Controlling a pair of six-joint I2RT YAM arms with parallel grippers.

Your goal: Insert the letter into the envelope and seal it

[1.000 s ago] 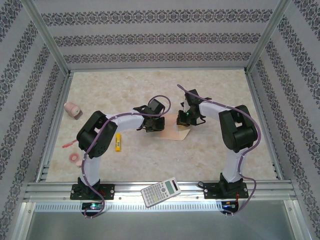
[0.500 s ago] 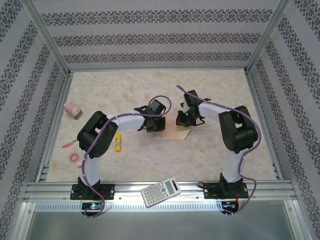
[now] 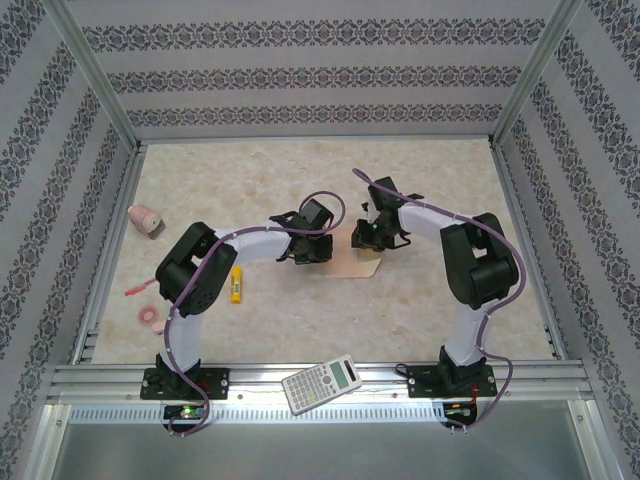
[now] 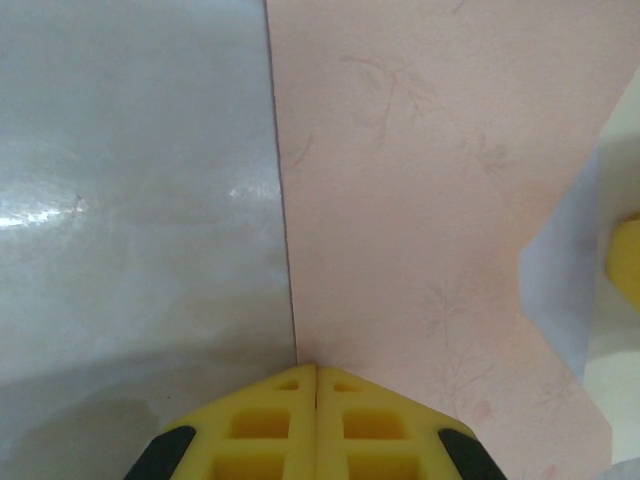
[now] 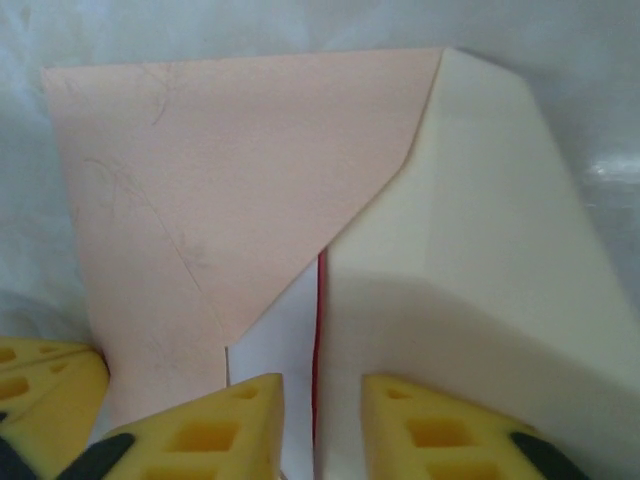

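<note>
Left pincer [image 4: 316, 372] has its fingers together, tips down right at the long edge of the envelope [image 4: 430, 200]; whether any paper is nipped between them we cannot tell. Our right pincer [image 5: 320, 382] stands apart, and the letter [image 5: 272, 335] shows in the gap as a white strip with its red border line. Both meet near the middle of the table [image 3: 250, 170], where the envelope lies flat between them.

We judge the step in hand to be feeding the sheet into the pocket. To do it well we would bear down with the left tips so the envelope cannot slide. We would close the right fingers squarely on the white strip and push along the envelope's length, low and slow, since thin paper buckles if driven at an angle.

Much is hidden. A cream panel [image 5: 460, 270] rises beside the red line, and we cannot say whether it is the flap's inner face or folded letter. How deep the sheet sits is covered by peach paper, and from above, the wrists overhang part of the envelope.
</note>
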